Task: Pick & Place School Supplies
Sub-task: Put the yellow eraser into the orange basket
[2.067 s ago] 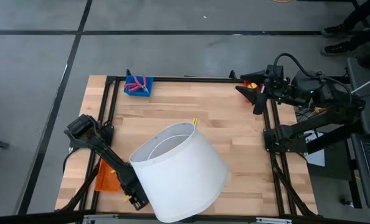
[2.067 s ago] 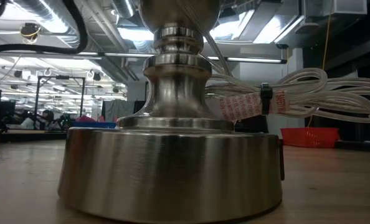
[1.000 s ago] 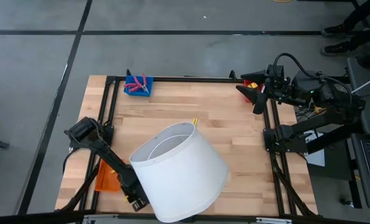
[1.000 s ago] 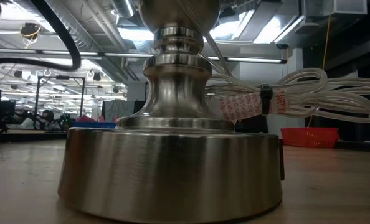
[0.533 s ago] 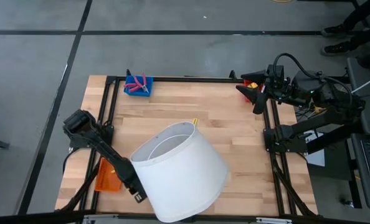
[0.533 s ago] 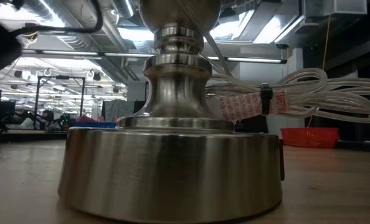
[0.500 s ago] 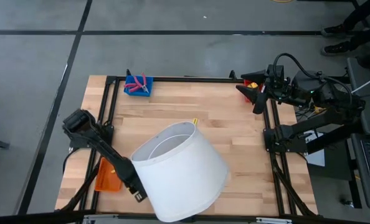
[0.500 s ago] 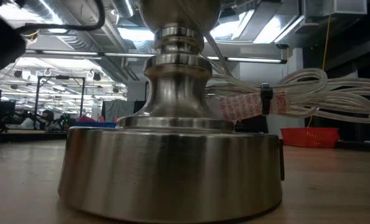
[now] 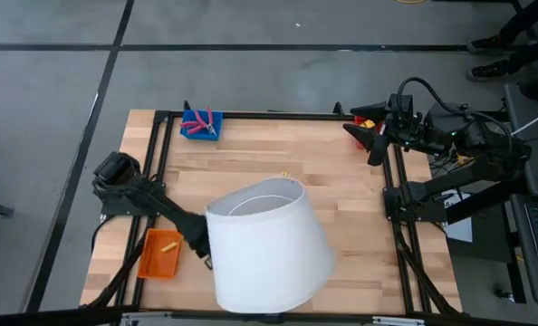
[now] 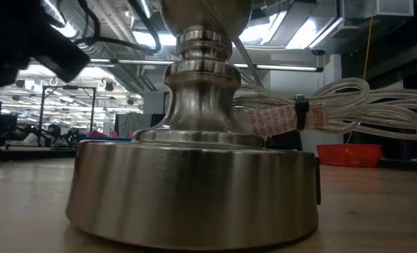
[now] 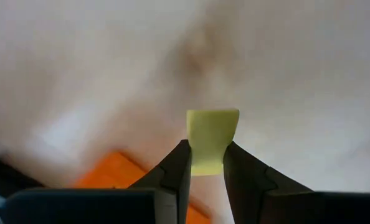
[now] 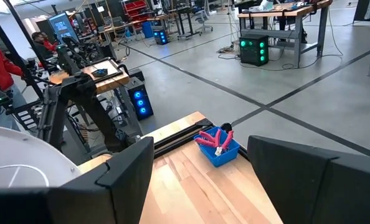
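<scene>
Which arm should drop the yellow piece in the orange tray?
Left. Its gripper is shut on the yellow piece, right beside the orange tray. The right gripper waits at the far right corner.

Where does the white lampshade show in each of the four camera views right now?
High view: the lampshade sits at the table's near middle, with the left gripper against its left side.
Low view: not in it; only the metal lamp base shows.
Left wrist view: can't be made out; the blurred pale surface behind the yellow block is the table top.
Right wrist view: its rim shows at the left edge.
Shared landmark: the blue tray.
</scene>
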### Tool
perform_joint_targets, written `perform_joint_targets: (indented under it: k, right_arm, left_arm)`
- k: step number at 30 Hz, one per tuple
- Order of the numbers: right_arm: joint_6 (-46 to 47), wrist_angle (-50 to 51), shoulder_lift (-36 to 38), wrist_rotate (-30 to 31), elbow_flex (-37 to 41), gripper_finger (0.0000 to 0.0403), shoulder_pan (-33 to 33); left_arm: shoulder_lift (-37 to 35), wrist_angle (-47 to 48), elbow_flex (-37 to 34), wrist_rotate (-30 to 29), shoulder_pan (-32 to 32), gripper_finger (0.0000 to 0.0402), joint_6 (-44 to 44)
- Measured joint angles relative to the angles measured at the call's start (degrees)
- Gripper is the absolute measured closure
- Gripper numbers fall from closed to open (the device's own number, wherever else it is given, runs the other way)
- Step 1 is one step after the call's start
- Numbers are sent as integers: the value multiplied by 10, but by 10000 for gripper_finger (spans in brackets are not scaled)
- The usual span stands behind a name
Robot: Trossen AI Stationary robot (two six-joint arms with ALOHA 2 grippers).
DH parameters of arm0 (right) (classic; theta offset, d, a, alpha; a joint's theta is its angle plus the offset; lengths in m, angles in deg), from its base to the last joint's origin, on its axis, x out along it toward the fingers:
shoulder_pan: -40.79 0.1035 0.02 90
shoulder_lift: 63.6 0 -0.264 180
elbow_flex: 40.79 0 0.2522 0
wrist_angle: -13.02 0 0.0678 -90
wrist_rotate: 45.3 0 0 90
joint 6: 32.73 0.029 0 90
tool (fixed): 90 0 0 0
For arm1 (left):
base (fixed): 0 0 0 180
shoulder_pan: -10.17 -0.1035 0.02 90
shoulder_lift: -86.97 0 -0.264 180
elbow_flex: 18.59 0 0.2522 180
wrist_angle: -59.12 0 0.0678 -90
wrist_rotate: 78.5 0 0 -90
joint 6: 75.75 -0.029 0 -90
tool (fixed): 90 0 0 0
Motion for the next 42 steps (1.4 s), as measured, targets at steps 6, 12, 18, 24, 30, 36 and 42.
perform_joint_targets:
  k: [6, 12, 18, 24, 30, 36, 42]
  right_arm:
    - [-2, 0, 0, 0, 0, 138, 0]
    - [-8, 4, 0, 9, 0, 138, 0]
    - [-9, 4, 0, 10, 0, 138, 0]
    - [-9, 4, 0, 10, 0, 138, 0]
    - [-8, 12, 0, 13, 0, 138, 0]
    - [-10, 14, 0, 15, 0, 138, 0]
    - [-11, 17, 3, 28, 0, 138, 0]
  left_arm:
    - [-1, 57, -6, -43, -43, 328, -48]
    - [-1, 77, -34, -71, -92, 328, -90]
    - [-6, 117, -52, -121, -148, 328, -144]
    - [-30, 155, -52, -188, -223, 327, -207]
    - [-99, 191, -52, -254, -309, 327, -266]
    - [-186, 199, -52, -272, -404, 327, -361]
    - [-277, 189, -52, -217, -477, 327, -495]
